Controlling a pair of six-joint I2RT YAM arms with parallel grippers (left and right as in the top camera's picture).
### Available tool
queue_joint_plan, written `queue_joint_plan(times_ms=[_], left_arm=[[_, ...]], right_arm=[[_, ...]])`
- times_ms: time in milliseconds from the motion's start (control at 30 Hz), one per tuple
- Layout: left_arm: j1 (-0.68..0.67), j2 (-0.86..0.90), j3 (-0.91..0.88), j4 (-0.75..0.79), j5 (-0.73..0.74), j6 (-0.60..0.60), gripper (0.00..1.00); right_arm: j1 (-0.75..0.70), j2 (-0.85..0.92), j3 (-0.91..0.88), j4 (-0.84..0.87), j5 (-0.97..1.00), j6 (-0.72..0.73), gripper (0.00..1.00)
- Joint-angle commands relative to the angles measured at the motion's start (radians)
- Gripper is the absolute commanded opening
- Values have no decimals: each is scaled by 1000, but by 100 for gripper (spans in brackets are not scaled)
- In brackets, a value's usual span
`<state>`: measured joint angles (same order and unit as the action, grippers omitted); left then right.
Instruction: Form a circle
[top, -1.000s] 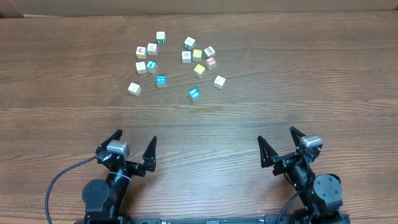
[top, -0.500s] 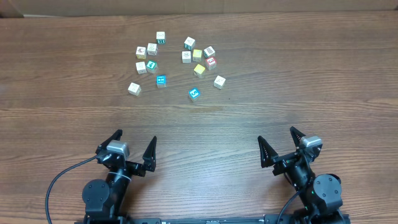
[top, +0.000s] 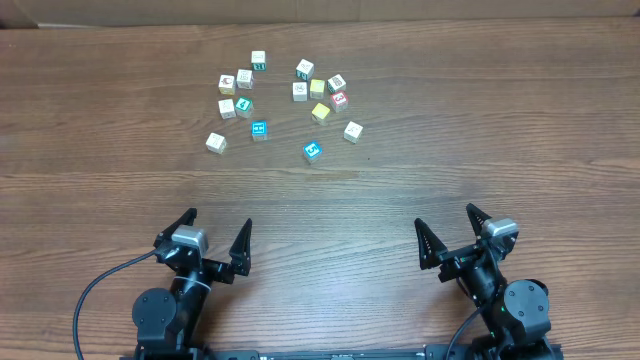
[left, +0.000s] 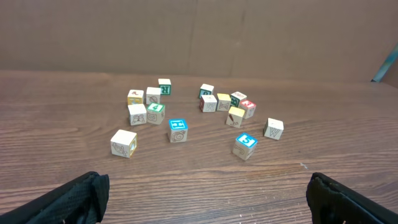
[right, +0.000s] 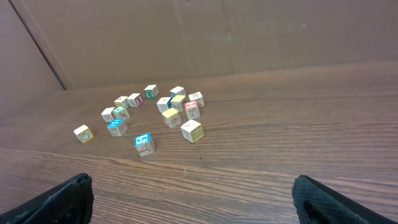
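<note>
No ring formed; the cubes lie loose on the wooden surface (top: 480, 110). Landmark: blue "5" cube (top: 312, 150), the cube nearest me. The second blue cube (top: 259, 129) sits to its left, a little farther out and apart. The red cube (top: 339, 99) lies beyond the landmark to the right, close to a yellow cube (top: 321, 111). A cream-white cube (top: 353, 130) is near the landmark's right. My left hand (top: 218, 222) and right hand (top: 446, 218) are spread wide and empty, well short of the landmark.
</note>
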<state>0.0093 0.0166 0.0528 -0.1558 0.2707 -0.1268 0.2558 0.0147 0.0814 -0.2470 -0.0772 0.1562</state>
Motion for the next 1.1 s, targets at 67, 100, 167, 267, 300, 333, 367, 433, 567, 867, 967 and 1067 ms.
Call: queue_joint_plan(times_ms=[67, 100, 167, 267, 300, 333, 367, 433, 567, 867, 967, 1067], left_arm=[[10, -12, -5, 3, 11, 15, 100], [10, -12, -5, 3, 11, 15, 100], [10, -12, -5, 3, 11, 15, 100], [10, -12, -5, 3, 11, 15, 99], [10, -12, -5, 3, 11, 15, 100], [10, -12, -5, 3, 11, 15, 100], [10, -12, -5, 3, 11, 15, 99], [10, -12, -5, 3, 11, 15, 99], [10, -12, -5, 3, 11, 15, 100], [10, -12, -5, 3, 11, 15, 100], [10, -12, -5, 3, 11, 15, 100], [10, -12, -5, 3, 11, 15, 99]], right_arm=[[-5, -12, -7, 7, 8, -8, 100], [-5, -12, -7, 6, 8, -8, 100], [-5, -12, -7, 7, 8, -8, 100], [-5, -12, -7, 6, 8, -8, 100], [-5, -12, -7, 6, 8, -8, 100], [-5, -12, -7, 7, 8, -8, 100], [-5, -12, -7, 7, 9, -8, 100], [-5, -12, -7, 7, 9, -8, 100], [-5, -12, -7, 7, 8, -8, 100], [-5, -12, -7, 7, 9, -8, 100], [-5, -12, -7, 7, 23, -8, 100], [-5, -12, -7, 6, 23, -8, 100]])
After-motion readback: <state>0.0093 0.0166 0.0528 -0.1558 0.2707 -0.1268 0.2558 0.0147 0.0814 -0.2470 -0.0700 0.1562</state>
